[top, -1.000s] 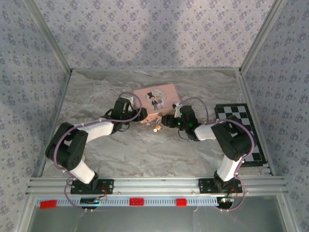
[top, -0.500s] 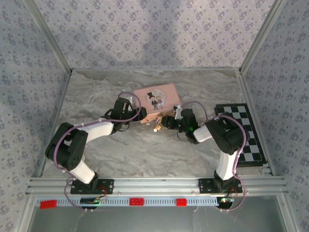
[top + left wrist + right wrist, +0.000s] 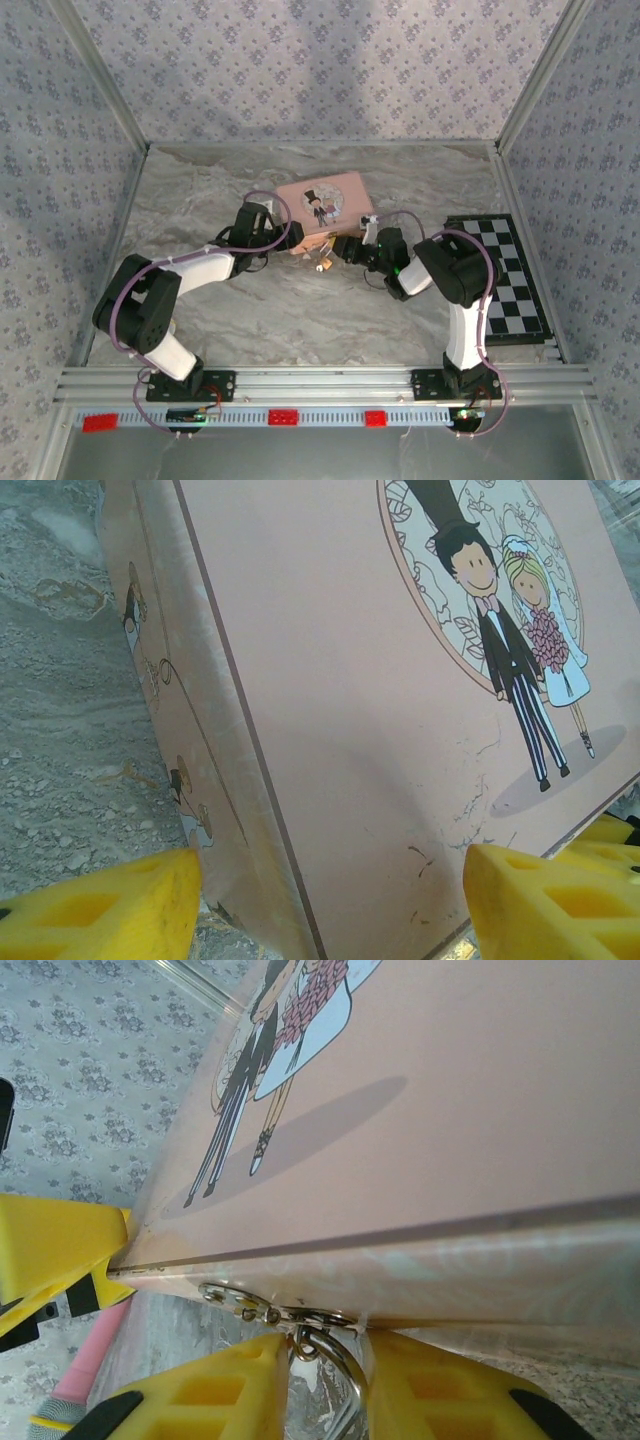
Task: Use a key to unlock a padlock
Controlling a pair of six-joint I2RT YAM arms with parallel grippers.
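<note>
The pink box [image 3: 323, 205] with a bride-and-groom lid lies mid-table. My left gripper [image 3: 292, 240] is shut on its near-left corner; in the left wrist view the box [image 3: 380, 680] sits between the yellow fingers [image 3: 100, 910] of that gripper [image 3: 330, 880]. The tiny brass padlock [image 3: 322, 266] hangs at the box's front. In the right wrist view its thin silvery shackle [image 3: 352, 1365] loops from the hasp [image 3: 240, 1305] under the box [image 3: 450, 1110]. My right gripper [image 3: 325, 1355] is part open around the shackle, and the brass body is hidden there. My right gripper [image 3: 343, 248] sits at the box's front edge.
A black-and-white chequered mat [image 3: 505, 275] lies at the right, beside the right arm's elbow. Patterned walls close in the marble table on three sides. An aluminium rail [image 3: 320, 382] runs along the near edge.
The right arm's forearm and elbow have swung left, bringing its gripper slightly closer to the box front. The left arm and the box have stayed put.
</note>
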